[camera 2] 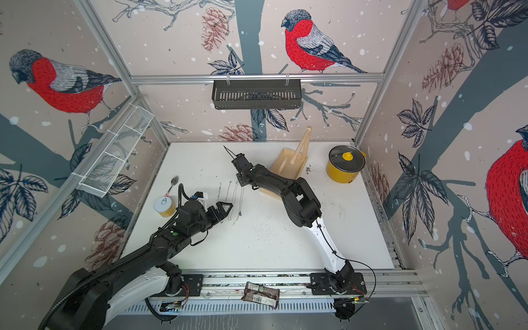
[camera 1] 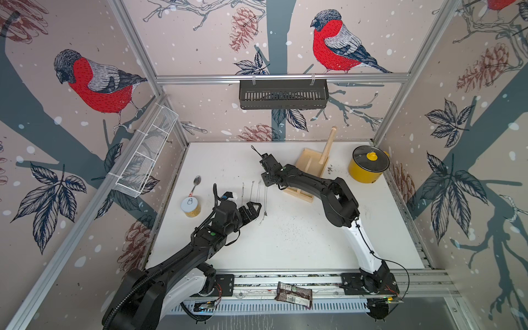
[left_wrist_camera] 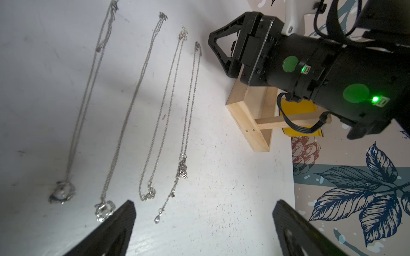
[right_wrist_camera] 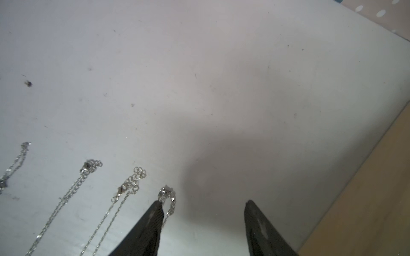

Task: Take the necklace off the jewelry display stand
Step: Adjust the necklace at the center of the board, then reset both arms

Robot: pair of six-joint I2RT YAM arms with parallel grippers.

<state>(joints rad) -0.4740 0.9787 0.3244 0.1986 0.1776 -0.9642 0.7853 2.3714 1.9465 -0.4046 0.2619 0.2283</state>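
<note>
Closest in, well apart from the jewelry display stand [camera 1: 305, 156], a crumpled wrapper [camera 1: 293, 294] lies on the front rail. Farther in, the left tool [left_wrist_camera: 205, 202] hovers low over the tabletop [camera 1: 300, 243], its jaws spread wide with nothing between them (one fingertip [left_wrist_camera: 127, 208] sits just beside a pendant [left_wrist_camera: 104, 209]). A tin can [camera 1: 190, 206] and a spoon [camera 1: 196, 183] rest well apart from the stand, past the left tool.

The necklace [left_wrist_camera: 191, 106] lies stretched flat on the tabletop, off the stand and near its tray base. Three more necklaces [left_wrist_camera: 142, 93] lie side by side with it, each farther from the stand.

The right tool [right_wrist_camera: 203, 202] hangs over the clasp ends, just beside the stand, jaws partly spread and gripping nothing. The nearest necklace's clasp [right_wrist_camera: 166, 192] lies at the inner edge of one fingertip [right_wrist_camera: 156, 210]; whether they touch I cannot tell.

The stand sits on its tray base toward the back wall, partly under the right arm [camera 1: 314, 183]. A yellow pot [camera 1: 361, 174] stands near the stand, on the side away from the necklaces.
</note>
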